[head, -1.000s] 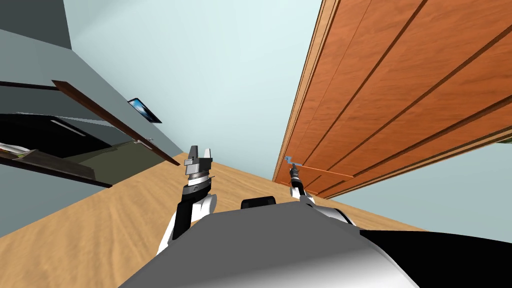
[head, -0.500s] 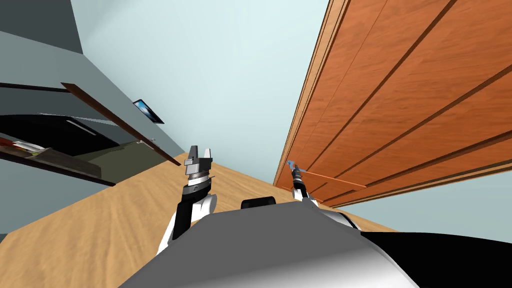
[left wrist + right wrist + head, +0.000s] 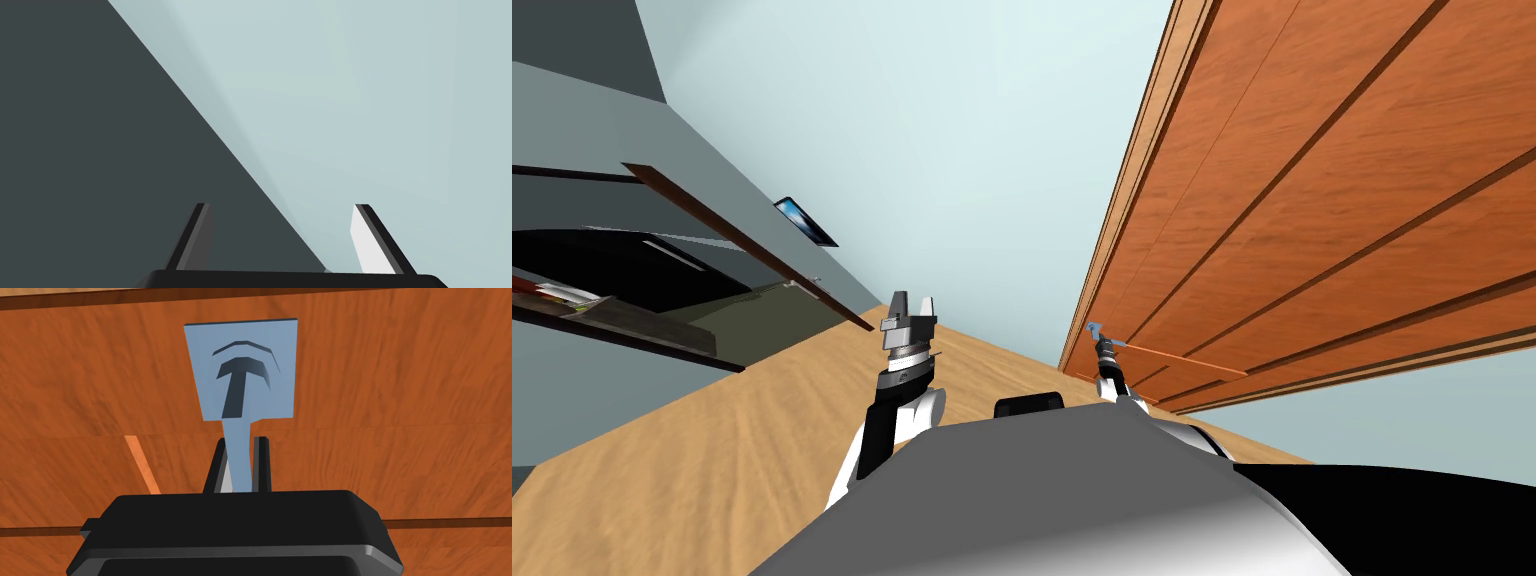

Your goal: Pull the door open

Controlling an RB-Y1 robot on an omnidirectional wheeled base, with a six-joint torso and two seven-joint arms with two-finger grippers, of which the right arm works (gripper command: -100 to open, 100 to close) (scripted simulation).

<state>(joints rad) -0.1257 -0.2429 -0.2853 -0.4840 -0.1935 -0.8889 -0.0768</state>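
A reddish-brown wooden door [image 3: 1312,200] fills the right side of the head view. Its pale blue lever handle [image 3: 1092,327] sits near the door's left edge. In the right wrist view the handle's square plate [image 3: 240,388] lies flat on the wood, and the lever runs down between my fingers. My right gripper [image 3: 239,453] is shut on that lever, both blades pressing its sides. The right arm [image 3: 1109,370] reaches straight to it. My left gripper [image 3: 912,305] is raised in front of my chest, away from the door, its fingers [image 3: 372,240] open and holding nothing.
A pale wall [image 3: 962,150] meets the door frame [image 3: 1122,200]. To the left an open dark-edged panel [image 3: 742,240] juts out from a grey wall. A small dark picture [image 3: 804,220] hangs beyond it. Wooden floor [image 3: 712,450] spreads in front of me.
The whole head view has shifted slightly, so I have moved a little. My right arm stays at the handle, and the left arm has not moved.
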